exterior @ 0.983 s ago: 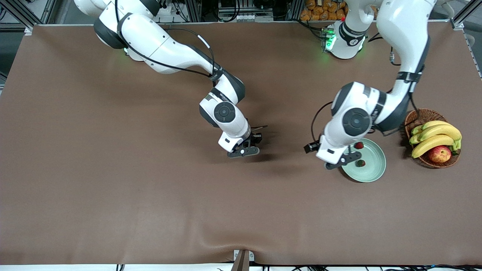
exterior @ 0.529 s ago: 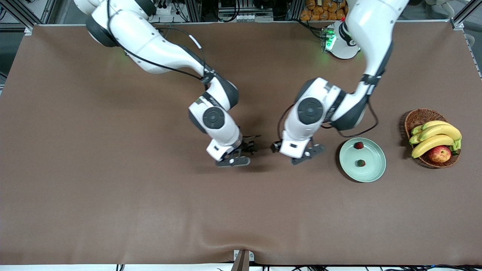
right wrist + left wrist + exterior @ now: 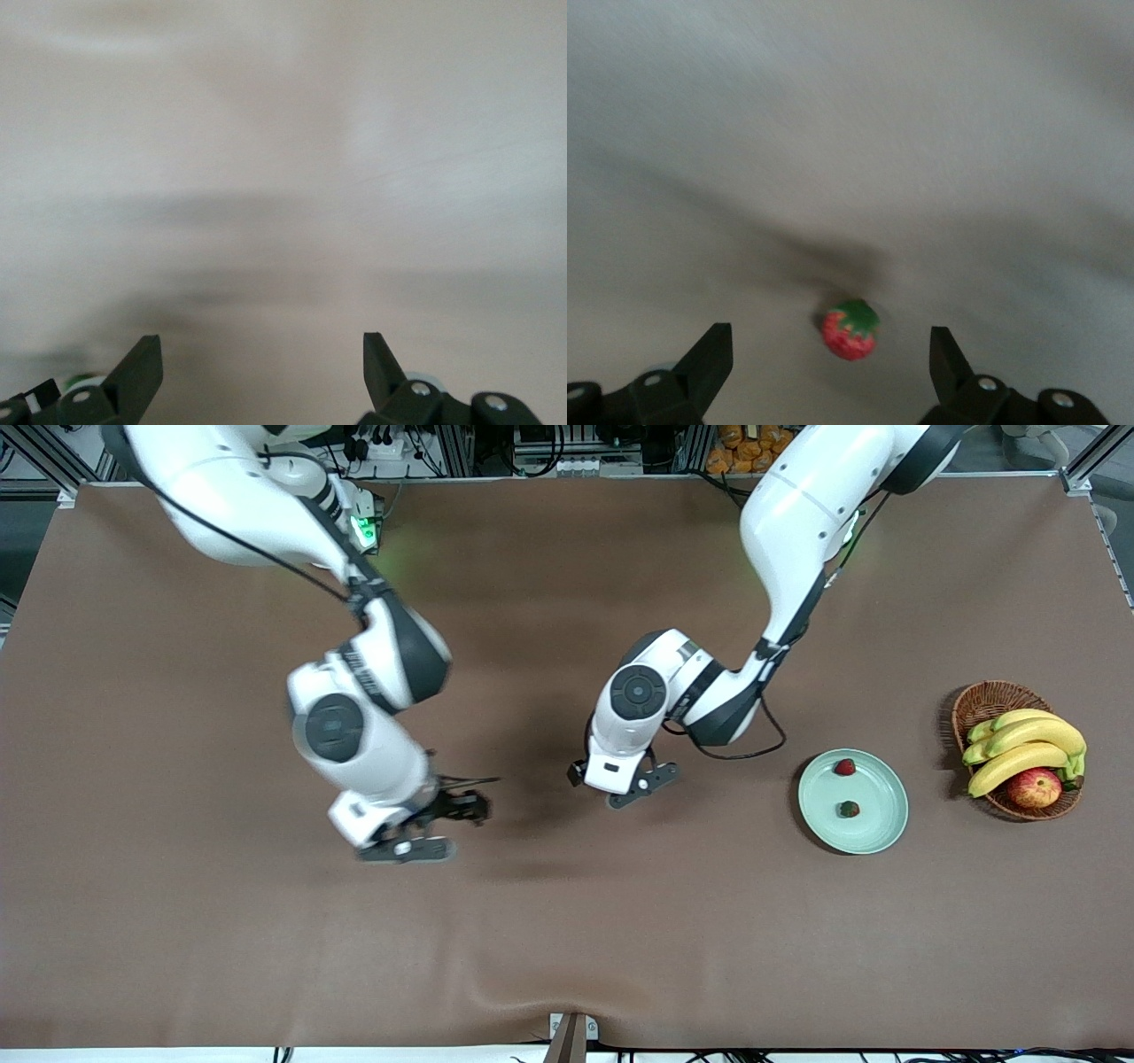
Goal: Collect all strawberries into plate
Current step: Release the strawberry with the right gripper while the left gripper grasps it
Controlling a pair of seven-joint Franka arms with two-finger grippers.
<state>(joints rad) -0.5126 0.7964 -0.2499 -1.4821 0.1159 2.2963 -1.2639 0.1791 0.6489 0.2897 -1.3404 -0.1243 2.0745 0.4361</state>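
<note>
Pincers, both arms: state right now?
Left pincer: open, empty, over the table with a loose strawberry between its fingers' line.
Right pincer: open, empty, over bare table.

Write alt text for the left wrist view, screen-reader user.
A single strawberry, red with a green cap, lies on the brown table cover, centred between the two open fingers of the left gripper. Nothing else is in view.
</note>
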